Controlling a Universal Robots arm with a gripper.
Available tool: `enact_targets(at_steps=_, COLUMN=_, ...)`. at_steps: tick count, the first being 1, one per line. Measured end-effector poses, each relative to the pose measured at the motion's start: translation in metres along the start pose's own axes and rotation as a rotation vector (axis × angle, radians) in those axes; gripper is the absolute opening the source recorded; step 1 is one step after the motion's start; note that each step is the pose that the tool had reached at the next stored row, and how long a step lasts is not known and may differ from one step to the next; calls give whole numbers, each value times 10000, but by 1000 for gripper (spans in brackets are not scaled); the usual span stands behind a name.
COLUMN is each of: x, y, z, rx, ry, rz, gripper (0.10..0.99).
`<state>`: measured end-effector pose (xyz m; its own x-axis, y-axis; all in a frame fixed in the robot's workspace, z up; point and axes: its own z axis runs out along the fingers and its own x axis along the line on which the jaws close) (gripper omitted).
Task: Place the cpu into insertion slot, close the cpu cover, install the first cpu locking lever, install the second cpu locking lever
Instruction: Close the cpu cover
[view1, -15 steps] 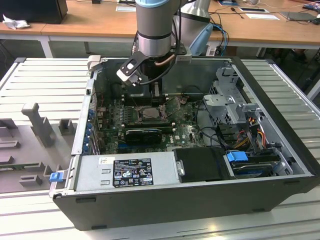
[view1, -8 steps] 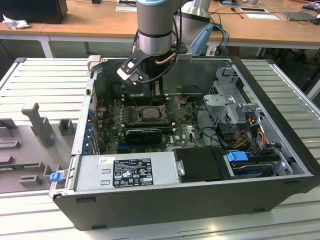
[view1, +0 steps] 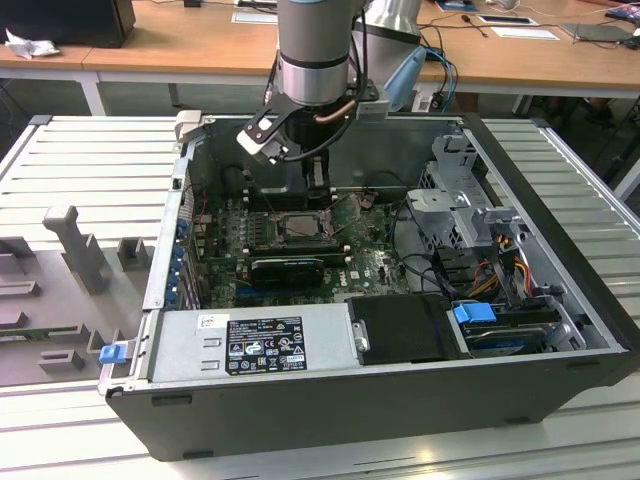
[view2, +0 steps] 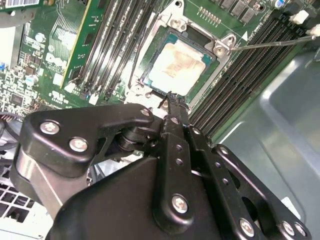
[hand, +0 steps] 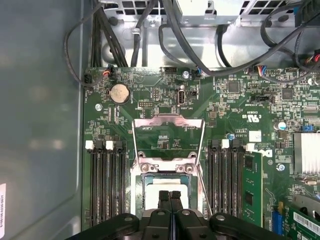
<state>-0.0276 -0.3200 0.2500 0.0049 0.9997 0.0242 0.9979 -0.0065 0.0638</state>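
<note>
Exterior view: pincer (view1: 317, 182) apparently above cpu (view1: 299, 226)

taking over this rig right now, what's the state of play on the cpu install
Gripper: fingers shut, nothing seen between them, tips low at the edge of the socket.
Cpu: lying in the insertion slot, silvery top up.
Cpu cover: flipped open, lying back away from the slot.
Locking lever: unlatched, a thin rod sticking out from a corner of the socket.
Done: cpu placed in the slot.
Left: closing the cover and installing both locking levers.
</note>
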Motion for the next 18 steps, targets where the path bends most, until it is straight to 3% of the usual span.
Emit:
enact_targets(at_steps=8, x=3, y=59, z=-44, rx=-1, ry=2, rz=0, gripper=106)
enact_targets(at_steps=10, x=3, y=113, z=-43, rx=2, ry=0, rz=0, gripper=106)
enact_targets(at_steps=18, x=4, y=162, z=-65, rx=4, ry=-3, rz=0, gripper=106)
